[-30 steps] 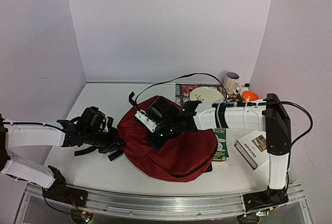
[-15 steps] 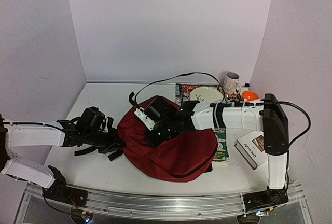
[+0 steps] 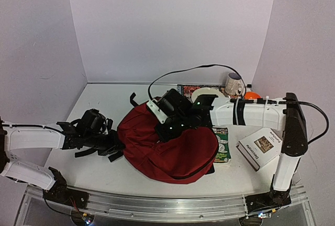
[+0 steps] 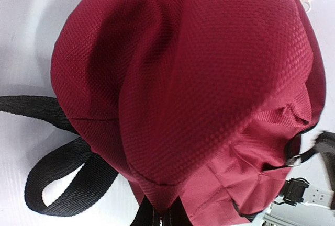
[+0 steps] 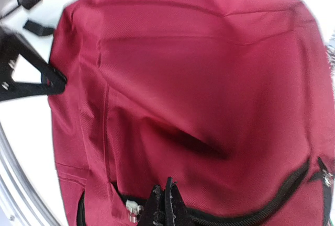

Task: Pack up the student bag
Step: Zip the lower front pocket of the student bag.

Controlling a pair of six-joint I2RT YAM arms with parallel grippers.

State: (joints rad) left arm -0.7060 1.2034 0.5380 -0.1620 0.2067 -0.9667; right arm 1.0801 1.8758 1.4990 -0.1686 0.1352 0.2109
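Note:
The student bag (image 3: pixel 172 150), dark red fabric, lies slumped in the middle of the table. My left gripper (image 3: pixel 118 146) is at its left edge. In the left wrist view the left gripper (image 4: pixel 165 216) is shut on a pinched fold of the bag (image 4: pixel 199 79). My right gripper (image 3: pixel 166 132) reaches over the bag's top from the right. Seen from the right wrist, the right gripper (image 5: pixel 168 201) is shut with a thin black zipper pull between its tips. That is right beside the silver slider (image 5: pixel 132 208) on the black zipper (image 5: pixel 272 205).
Black straps (image 4: pixel 63 179) trail on the table left of the bag. A green book (image 3: pixel 223 145) and a "Decorate" book (image 3: pixel 260 148) lie to the bag's right. At the back right are a plate (image 3: pixel 208 95), a mug (image 3: pixel 234 83) and an orange object (image 3: pixel 252 96).
The right gripper has closed, and that arm has drawn back toward the far right. The left arm has held still.

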